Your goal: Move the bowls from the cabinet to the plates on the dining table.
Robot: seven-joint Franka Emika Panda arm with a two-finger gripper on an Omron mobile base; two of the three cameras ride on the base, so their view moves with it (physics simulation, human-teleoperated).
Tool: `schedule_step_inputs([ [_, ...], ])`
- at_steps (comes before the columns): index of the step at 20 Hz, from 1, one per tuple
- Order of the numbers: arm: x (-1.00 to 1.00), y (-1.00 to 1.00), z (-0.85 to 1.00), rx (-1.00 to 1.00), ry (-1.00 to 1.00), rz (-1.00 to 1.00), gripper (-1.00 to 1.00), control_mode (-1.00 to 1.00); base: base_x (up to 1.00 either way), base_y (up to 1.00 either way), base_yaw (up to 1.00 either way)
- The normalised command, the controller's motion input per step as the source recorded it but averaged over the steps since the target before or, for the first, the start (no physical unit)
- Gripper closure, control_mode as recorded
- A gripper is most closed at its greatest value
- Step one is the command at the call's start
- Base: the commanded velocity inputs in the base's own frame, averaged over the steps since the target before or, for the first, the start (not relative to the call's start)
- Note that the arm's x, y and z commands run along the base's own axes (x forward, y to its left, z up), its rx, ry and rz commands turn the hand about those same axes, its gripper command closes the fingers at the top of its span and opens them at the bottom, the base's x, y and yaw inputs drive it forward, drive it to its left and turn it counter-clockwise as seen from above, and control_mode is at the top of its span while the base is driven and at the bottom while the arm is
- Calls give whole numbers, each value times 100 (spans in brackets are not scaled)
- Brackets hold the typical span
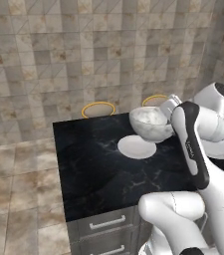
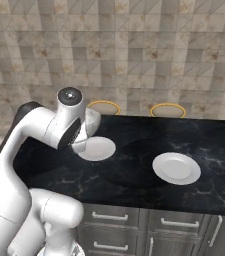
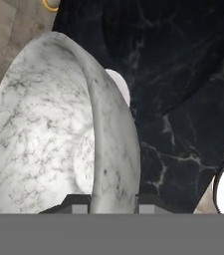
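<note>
Marbled stone is what I have in the tool (image 3: 112,201) right now: the grey-white bowl (image 1: 151,123), pinched by its rim with one finger inside the wall and one outside. I grip it there because the wall is the only part thin enough for the jaws to close on; the hand view shows the rim running straight down between the two tips (image 3: 78,205).

I am carrying the bowl clear of the desk (image 1: 93,164), above and slightly behind the nearer plate (image 1: 137,147), which lies just below the tool. I keep it lifted so the base does not scrape the black top or nudge the plate on the way in. The bowl looks roughly level in the left base view (the hand camera tilts, so it seems tipped there).

The second plate (image 2: 176,168) sits off to the tool's far side, well apart and bare; I judge it is meant for the other bowl, which I cannot see from here.

What remains, I think, is to centre the bowl over the near plate, lower it, and let go. An off-centre drop could leave it perched on the plate's edge.
</note>
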Motion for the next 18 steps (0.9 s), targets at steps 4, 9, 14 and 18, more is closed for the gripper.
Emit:
schedule_step_inputs([
  [4, 47, -5, -36, 1, 6, -8, 100, -100, 0, 0, 0],
  [9, 53, -7, -39, 0, 4, -8, 100, -100, 0, 0, 0],
  [14, 54, -3, -28, 0, 0, -7, 100, -100, 0, 0, 0],
  [18, 37, 0, -26, 0, 0, -3, 100, -100, 0, 0, 0],
])
